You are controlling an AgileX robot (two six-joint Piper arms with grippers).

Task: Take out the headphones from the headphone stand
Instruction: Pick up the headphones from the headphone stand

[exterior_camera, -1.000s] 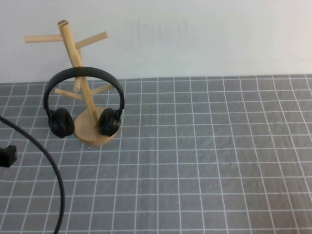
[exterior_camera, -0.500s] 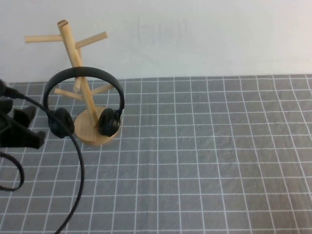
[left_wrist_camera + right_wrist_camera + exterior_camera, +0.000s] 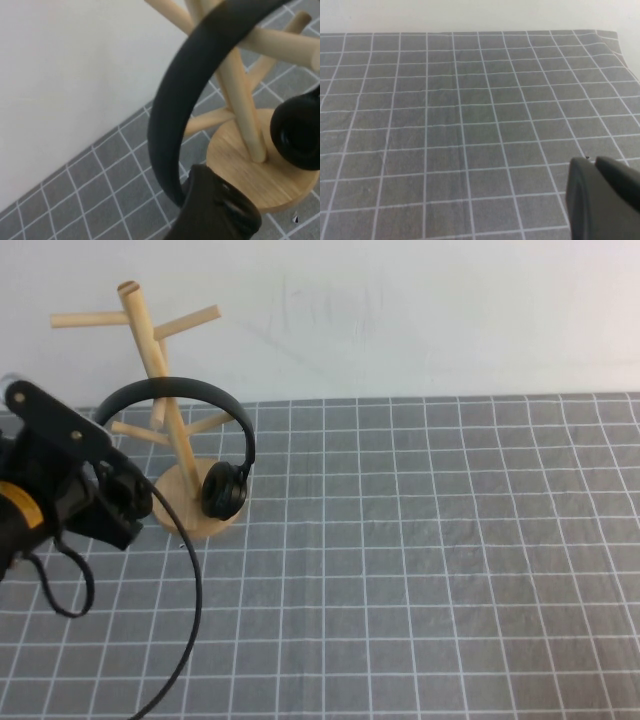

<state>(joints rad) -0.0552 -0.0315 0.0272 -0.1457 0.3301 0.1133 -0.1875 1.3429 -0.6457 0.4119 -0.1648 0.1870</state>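
Note:
The black headphones (image 3: pixel 180 388) hang over the light wooden stand (image 3: pixel 150 330), headband across the pole, one ear cup (image 3: pixel 224 490) in front of the disc base (image 3: pixel 190 520). My left gripper (image 3: pixel 115 490) is open at the headphones' other ear cup, its fingers above and below it, hiding most of it. In the left wrist view the headband (image 3: pixel 182 105) arches close by, one dark finger (image 3: pixel 215 210) sits just under it, and the stand base (image 3: pixel 250 175) lies behind. My right gripper (image 3: pixel 594 162) is shut, empty, over bare mat, out of the high view.
A grey grid mat (image 3: pixel 420 560) covers the table, with a white wall (image 3: pixel 400 310) behind. My left arm's thin black cable (image 3: pixel 192 620) loops over the mat in front of the stand.
My left arm has swung in from the left edge and up to the headphones' left ear cup, now covering it. The headphones and stand have not moved.

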